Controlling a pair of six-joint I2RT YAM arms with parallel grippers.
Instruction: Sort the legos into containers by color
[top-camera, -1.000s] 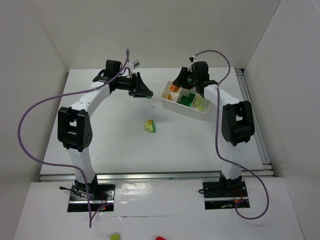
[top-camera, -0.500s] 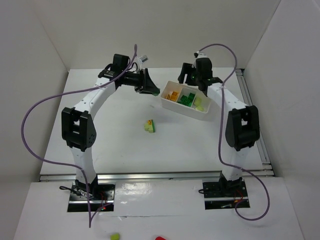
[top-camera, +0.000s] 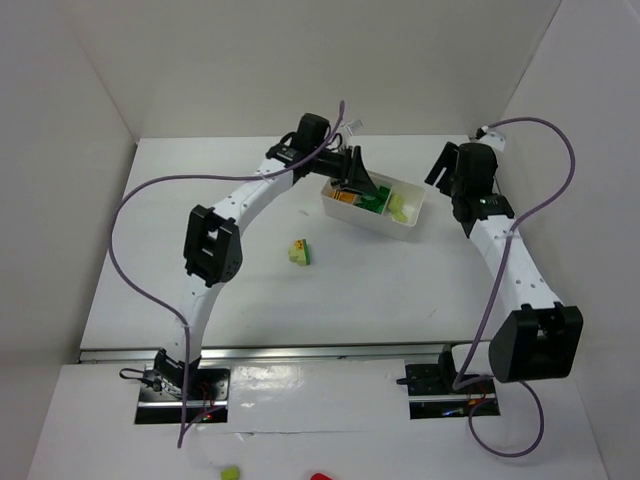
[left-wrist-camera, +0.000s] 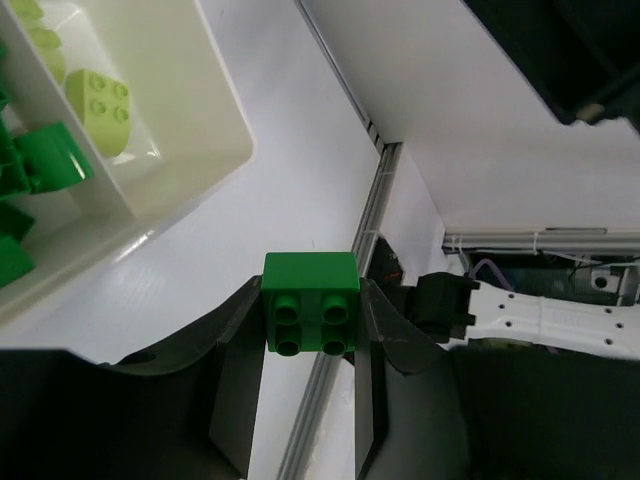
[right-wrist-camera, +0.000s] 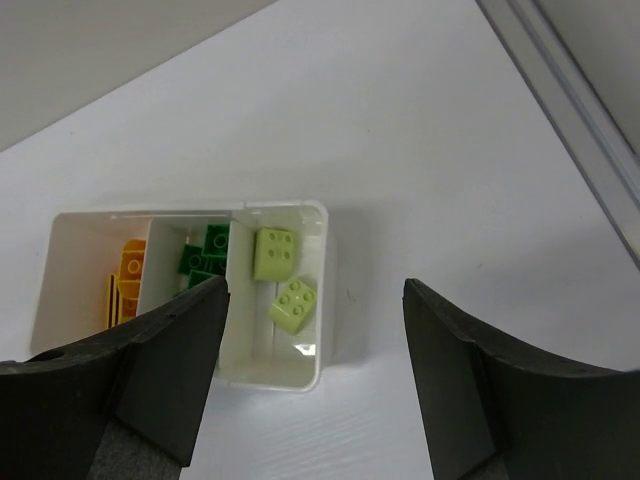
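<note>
**Setting:** robotics lab test cell.

**Evidence:**
- White table enclosed by plain white panels at the left, back and right.
- Two white-and-black jointed arms, left arm and right arm, fixed on metal base plates at the near edge.
- Loose purple cables.
- Aluminium rail along the table front.

Tray holds bricks (apparently sorted).
</note>
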